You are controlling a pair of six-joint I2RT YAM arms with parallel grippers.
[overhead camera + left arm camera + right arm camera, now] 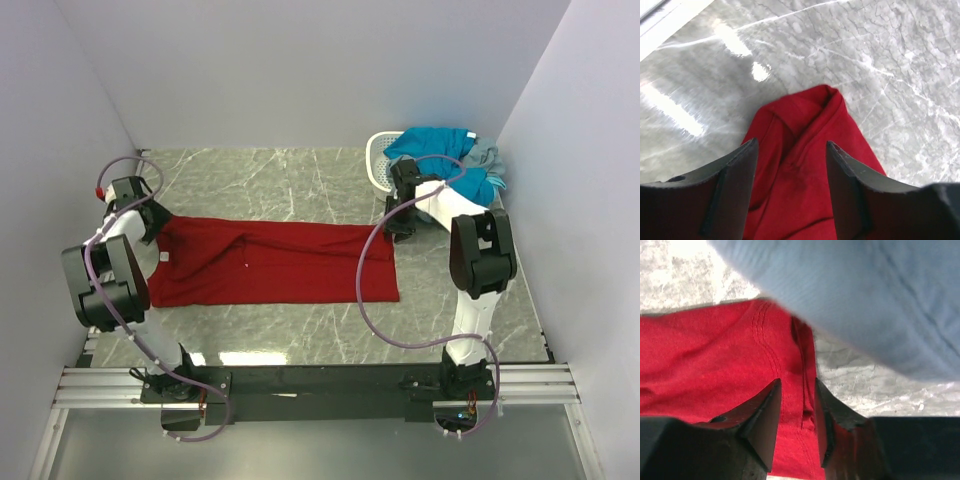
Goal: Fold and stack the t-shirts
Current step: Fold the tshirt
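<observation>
A dark red t-shirt [270, 262] lies stretched out flat across the middle of the table, with its white neck label [163, 257] near the left end. My left gripper [152, 222] is down at the shirt's far left corner. In the left wrist view it [790, 145] is open, its fingers straddling a bunched tip of the red cloth [805, 115]. My right gripper [400, 226] is at the shirt's far right corner. In the right wrist view it [797, 382] has a narrow gap between its fingers, with the stitched red hem [790, 405] in that gap.
A white perforated basket [378, 160] stands at the back right, with a teal-blue shirt [435, 145] and a grey shirt [487, 160] heaped on it. Blurred blue-grey cloth [865, 295] hangs close over the right wrist camera. White walls enclose the marble table [300, 180].
</observation>
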